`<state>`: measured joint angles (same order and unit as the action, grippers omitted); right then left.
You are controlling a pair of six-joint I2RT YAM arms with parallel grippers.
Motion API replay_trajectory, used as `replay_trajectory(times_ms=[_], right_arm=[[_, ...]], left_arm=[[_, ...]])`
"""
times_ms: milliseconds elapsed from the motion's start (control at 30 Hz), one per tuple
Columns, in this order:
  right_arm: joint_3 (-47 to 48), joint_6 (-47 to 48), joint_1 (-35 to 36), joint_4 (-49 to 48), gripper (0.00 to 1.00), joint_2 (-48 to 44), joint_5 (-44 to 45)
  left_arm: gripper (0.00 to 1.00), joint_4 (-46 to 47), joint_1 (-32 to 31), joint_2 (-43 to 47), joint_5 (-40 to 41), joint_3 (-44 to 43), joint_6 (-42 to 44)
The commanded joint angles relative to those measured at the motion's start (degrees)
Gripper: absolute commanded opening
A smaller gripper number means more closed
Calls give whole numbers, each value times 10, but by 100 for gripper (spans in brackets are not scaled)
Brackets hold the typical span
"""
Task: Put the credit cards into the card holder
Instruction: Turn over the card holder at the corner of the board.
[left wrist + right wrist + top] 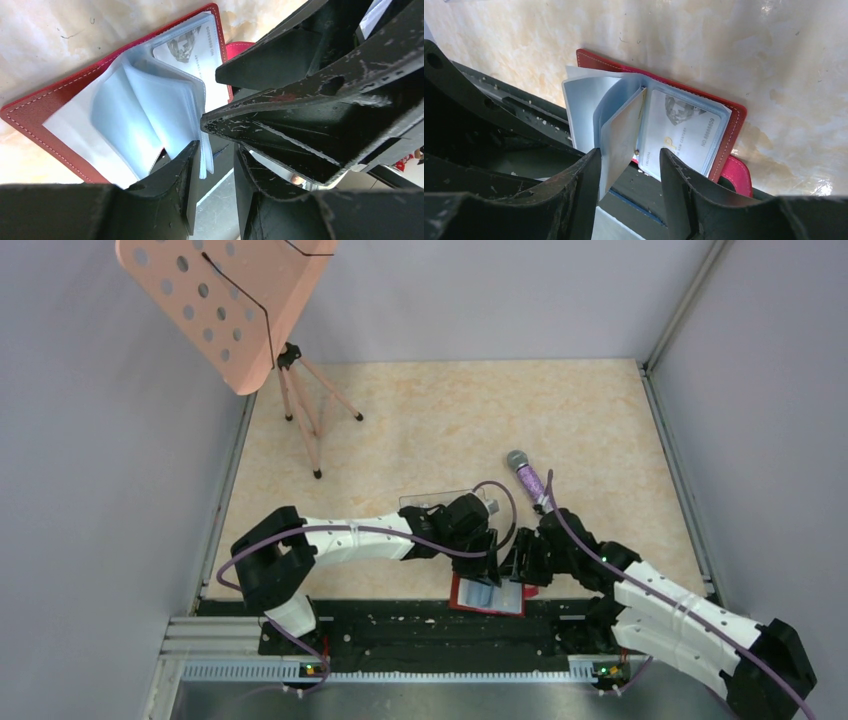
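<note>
Card holder (487,598): red with pale stitching, lying open and flat on the table (450,420). Its clear plastic leaves (145,110) are fanned up from the spine. A red closure tab (739,175) projects from one short edge of the holder.

Credit cards: one white card (684,130) with grey print and a number sits inside the clear pocket lying flat against the holder's cover. A pale blue-grey sheet (621,140) stands on edge over the holder's spine. Whether it is a card or an empty leaf cannot be determined. No other card can be made out.

Right pincer (630,152): low over the holder's spine, jaws moderately apart. The standing sheet runs through the gap and lies against one finger (584,190); the other finger is clear of it.

Left pincer (217,160): directly over the holder and nose to nose with the right pincer. Its jaws are narrowly apart, with the edge of the clear leaves passing between them beside one finger (175,190). No clamping is seen.

Other items: a microphone (527,478) lies beyond the holder, well apart from it. A clear flat item (430,503) lies beyond the holder, partly under the left arm. A pink music stand (225,300) stands far beyond the holder.
</note>
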<state>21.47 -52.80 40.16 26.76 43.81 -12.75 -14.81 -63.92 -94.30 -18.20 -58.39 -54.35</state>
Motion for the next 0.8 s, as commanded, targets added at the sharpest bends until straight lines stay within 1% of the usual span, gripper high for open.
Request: replay_trajectory(times_ms=[0, 100, 167, 200, 267, 333, 433, 467, 533, 567, 667, 767], right_arm=[[9, 10, -4, -14, 45, 17, -14], [-1, 9, -4, -29, 33, 28, -21], [1, 11, -4, -22, 21, 33, -13], [2, 12, -4, -15, 17, 34, -8], [8, 17, -4, 13, 14, 33, 8], [17, 23, -4, 42, 13, 34, 29], [25, 32, -4, 80, 16, 39, 64], [28, 35, -4, 90, 20, 43, 73], [36, 40, -4, 107, 30, 51, 89], [40, 44, -4, 113, 33, 57, 97], [57, 59, -4, 127, 42, 67, 113], [79, 70, -4, 126, 48, 63, 109]], left_arm=[[36, 44, -2, 3, -1, 10, -5], [37, 40, -2, 6, 2, 13, -3], [37, 26, -1, 8, 10, 12, -2], [37, 12, -1, 9, 19, 10, 0], [37, -27, -1, 12, 48, 1, 3], [39, -78, -1, 18, 86, -12, 9], [41, -140, -2, 34, 150, -26, 21], [43, -156, -2, 40, 166, -28, 24], [45, -178, -2, 57, 201, -29, 27], [45, -184, -2, 65, 212, -28, 28], [48, -185, 0, 87, 232, -12, 30], [49, -162, 12, 107, 219, 9, 29]])
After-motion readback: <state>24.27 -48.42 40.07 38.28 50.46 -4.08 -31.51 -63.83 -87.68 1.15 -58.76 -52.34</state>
